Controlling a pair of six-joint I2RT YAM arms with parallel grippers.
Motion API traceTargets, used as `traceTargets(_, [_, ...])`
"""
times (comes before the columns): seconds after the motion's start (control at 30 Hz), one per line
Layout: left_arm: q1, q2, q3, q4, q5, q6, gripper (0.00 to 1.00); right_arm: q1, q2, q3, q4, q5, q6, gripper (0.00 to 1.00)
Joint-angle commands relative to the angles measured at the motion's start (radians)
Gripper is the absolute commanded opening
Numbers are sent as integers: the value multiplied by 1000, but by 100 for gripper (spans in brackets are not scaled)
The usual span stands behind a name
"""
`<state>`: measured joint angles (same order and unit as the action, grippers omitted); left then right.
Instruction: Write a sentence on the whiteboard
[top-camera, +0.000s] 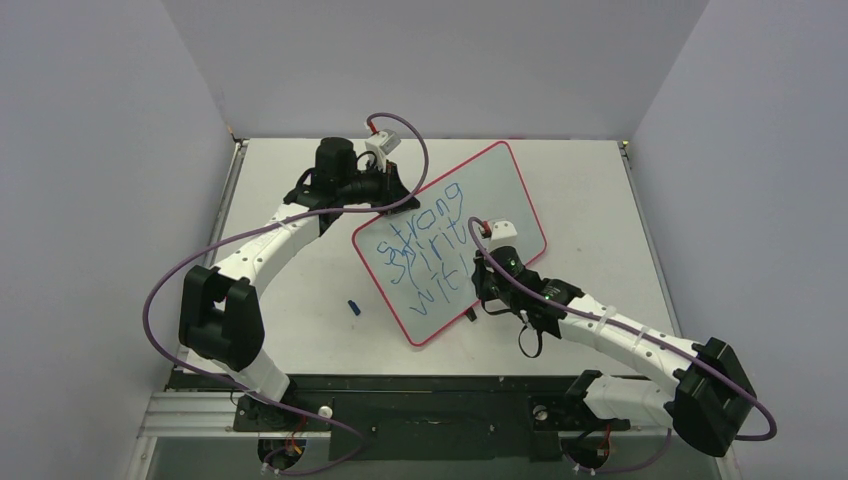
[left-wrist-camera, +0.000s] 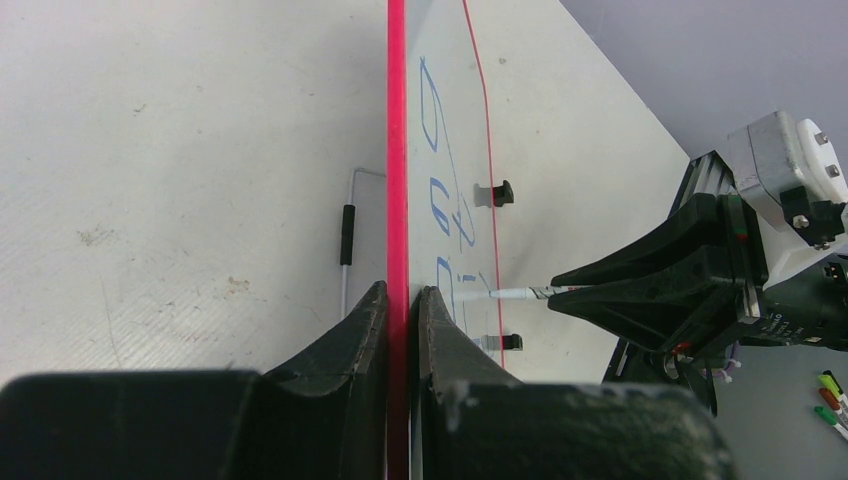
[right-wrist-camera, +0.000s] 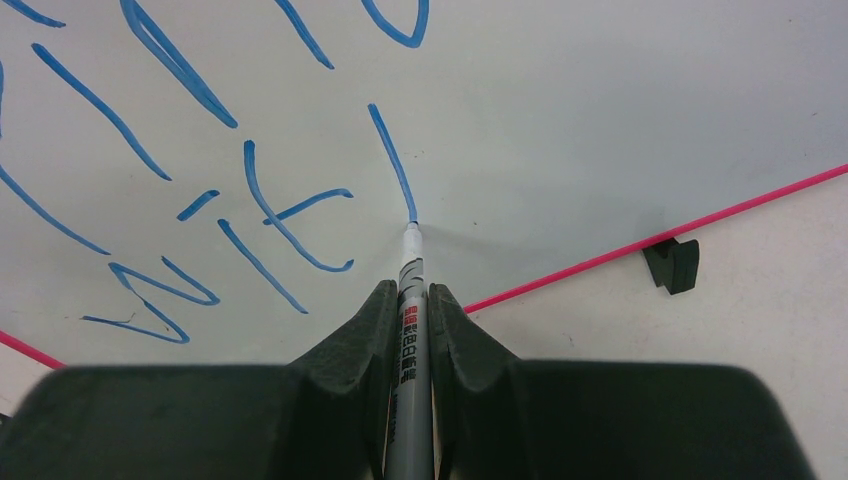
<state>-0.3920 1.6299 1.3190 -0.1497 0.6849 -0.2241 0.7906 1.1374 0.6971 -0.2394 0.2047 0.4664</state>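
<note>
The right gripper (right-wrist-camera: 407, 298) was clamped on a marker (right-wrist-camera: 408, 345) lying straight ahead between its fingers (right-wrist-camera: 360, 335), tip touching the whiteboard (right-wrist-camera: 620, 90) at the foot of a lone stroke ending the sentence (top-camera: 425, 255). The left gripper (left-wrist-camera: 402, 300) pinched the board's red rim. From above, the arm possibly hid the last letters.

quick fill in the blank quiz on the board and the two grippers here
1. The left gripper clamps the rim of the whiteboard, whose writing is ____ in colour.
2. The writing runs over ____ lines.
3. The right gripper is shut on a marker whose tip sits on the stroke after the letters ____.
Missing words: blue; three; wit.
</note>
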Motion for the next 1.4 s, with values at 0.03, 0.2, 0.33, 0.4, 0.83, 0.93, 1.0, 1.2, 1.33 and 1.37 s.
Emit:
traceTargets(0.03, [-31, -36, -12, -8, -1, 93, 0, -4, -6, 17, 26, -6, 15, 0])
traceTargets(0.2, [-31, -35, -12, -8, -2, 94, 0, -7, 19, 58, 21, 11, -7, 0])
traceTargets(0.33, [-31, -34, -12, -11, -4, 95, 0, -7, 41, 89, 17, 16, -21, 0])
traceTargets(0.4, [-31, -33, -11, -11, -5, 97, 0, -8, 51, 104, 16, 16, -27, 0])
traceTargets(0.83, [-33, -30, -9, -13, -3, 97, 0, -53, 111, 213, -23, 34, -69, 0])
traceTargets(0.93, [-33, -30, -9, -13, -2, 97, 0, -63, 109, 210, -25, 33, -71, 0])
traceTargets(1.0, [-33, -31, -8, -13, -2, 97, 0, -69, 106, 201, -29, 32, -71, 0])
traceTargets(1.2, [-34, -29, -9, -13, -2, 97, 0, -73, 87, 158, -30, 22, -63, 0])
traceTargets(1.33, [-33, -29, -8, -13, -2, 97, 0, -74, 64, 118, -26, 10, -50, 0])
traceTargets(1.37, [-33, -30, -7, -13, -2, 97, 0, -74, 62, 112, -24, 9, -47, 0])
